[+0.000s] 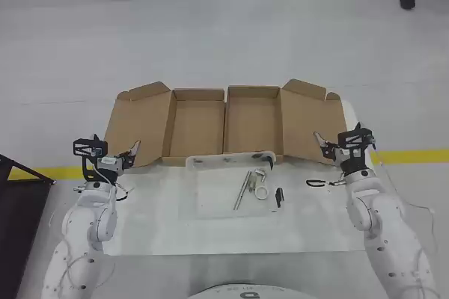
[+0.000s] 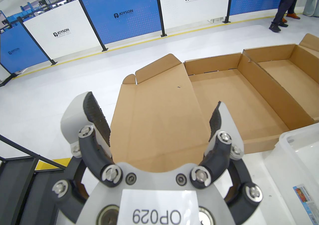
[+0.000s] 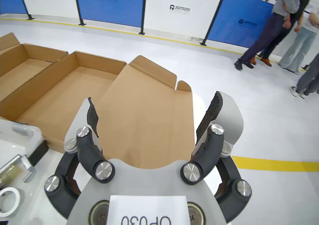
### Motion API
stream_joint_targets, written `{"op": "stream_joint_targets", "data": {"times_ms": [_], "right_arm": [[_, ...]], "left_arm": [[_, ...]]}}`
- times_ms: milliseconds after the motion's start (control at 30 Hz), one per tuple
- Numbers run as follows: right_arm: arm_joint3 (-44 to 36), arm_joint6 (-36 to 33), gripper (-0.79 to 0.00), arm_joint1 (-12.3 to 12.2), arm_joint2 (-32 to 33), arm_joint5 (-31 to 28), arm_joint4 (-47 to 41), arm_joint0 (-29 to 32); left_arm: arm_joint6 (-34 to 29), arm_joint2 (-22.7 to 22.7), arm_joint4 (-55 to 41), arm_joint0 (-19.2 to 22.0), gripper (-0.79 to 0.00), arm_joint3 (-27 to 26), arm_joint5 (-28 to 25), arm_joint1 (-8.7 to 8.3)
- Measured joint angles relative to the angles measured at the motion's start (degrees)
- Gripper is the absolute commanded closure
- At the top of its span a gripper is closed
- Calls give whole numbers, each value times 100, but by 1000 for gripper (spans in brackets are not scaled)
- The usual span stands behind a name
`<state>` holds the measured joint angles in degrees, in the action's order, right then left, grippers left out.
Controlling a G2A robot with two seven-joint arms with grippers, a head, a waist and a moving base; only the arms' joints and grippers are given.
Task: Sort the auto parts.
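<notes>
Currently left claw (image 2: pixel 153 98) and right claw (image 3: pixel 153 96) gape empty, flanking open cardboard boxes (image 1: pixel 198 123) behind a clear tray (image 1: pixel 209 190).

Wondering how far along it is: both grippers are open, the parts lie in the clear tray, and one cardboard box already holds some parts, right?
Not quite: the top view shows both cardboard boxes empty, so no part has been sorted yet. The rest stands: the left gripper and the right gripper are open, and the parts lie in the clear tray.
</notes>
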<state>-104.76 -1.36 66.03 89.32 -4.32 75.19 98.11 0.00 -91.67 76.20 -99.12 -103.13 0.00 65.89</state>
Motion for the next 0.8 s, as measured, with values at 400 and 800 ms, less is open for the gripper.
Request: {"op": "stream_joint_targets", "data": {"times_ms": [400,800], "right_arm": [[-195,-762,-785,-67,-145,-1962,-800,-86],[-336,-2022,-757,-168,-192,-3391,-1722,-243]], "left_arm": [[0,0,0,0,-785,0,0,0],[0,0,0,0,-785,0,0,0]]}}
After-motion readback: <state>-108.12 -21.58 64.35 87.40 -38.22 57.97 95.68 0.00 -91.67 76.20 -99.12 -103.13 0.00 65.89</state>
